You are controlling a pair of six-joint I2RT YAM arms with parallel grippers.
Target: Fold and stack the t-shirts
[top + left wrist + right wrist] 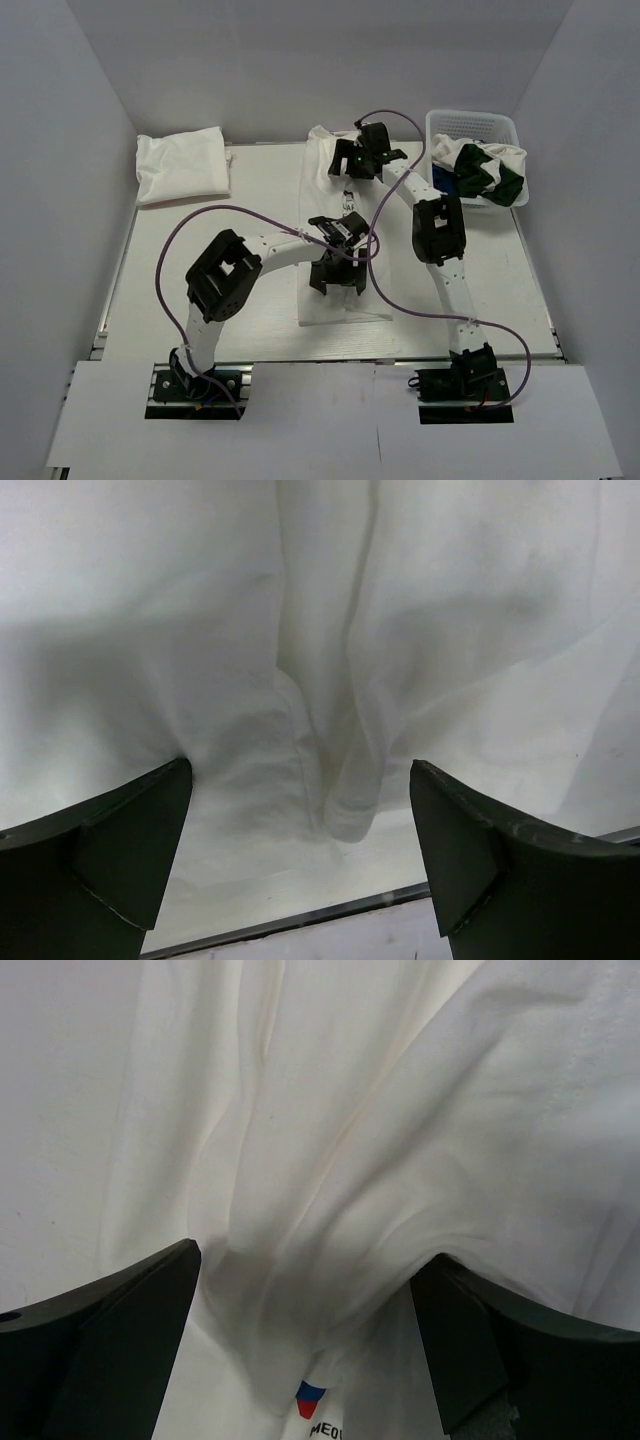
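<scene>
A white t-shirt [326,205] lies in a long narrow strip down the middle of the table, with a small print showing near its middle. My left gripper [338,276] is open over the strip's near end; in the left wrist view [300,770] its jaws straddle a wrinkled fold of white cloth [340,680]. My right gripper [356,160] is open over the far end; in the right wrist view [312,1255] its jaws straddle bunched white cloth [330,1130] with a blue-and-red mark [310,1398] and dark letters.
A folded white t-shirt [181,166] lies at the far left of the table. A white lattice basket [484,125] at the far right holds dark green, white and blue shirts [488,170]. Purple cables loop over both arms. The table's near edge [300,917] shows under the left gripper.
</scene>
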